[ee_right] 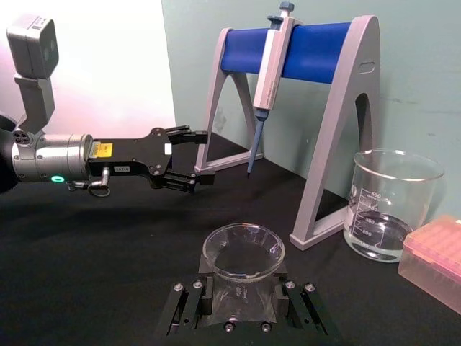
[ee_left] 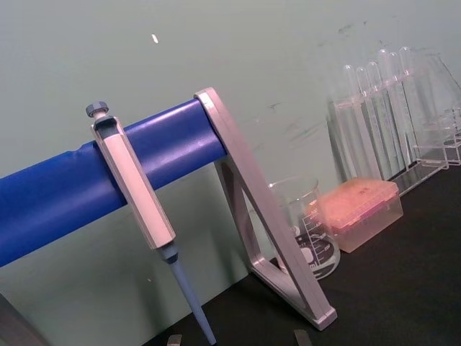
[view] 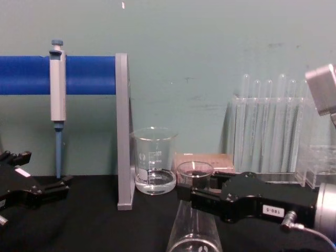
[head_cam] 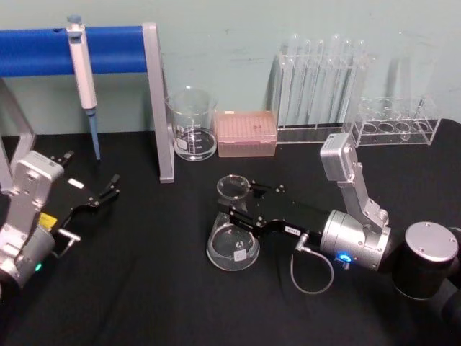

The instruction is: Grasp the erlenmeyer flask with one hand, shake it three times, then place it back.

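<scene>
One relation governs the next move: the neck of the erlenmeyer flask (head_cam: 232,249) sits between the jaws of the right gripper (head_cam: 235,206), which reaches in level from the right side of the tabletop (head_cam: 144,288), crosswise to the flask's upright long axis. The jaws look pressed onto the neck, pinching it below the rim. The flask is near the tabletop's centre, base down; base contact cannot be told. The left gripper (head_cam: 101,196), fingers spread, is parked near the left edge, well apart.

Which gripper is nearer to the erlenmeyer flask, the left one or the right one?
The right. The right gripper has its fingers around the neck of the erlenmeyer flask. The left gripper is well off to its left, fingers open.
</scene>
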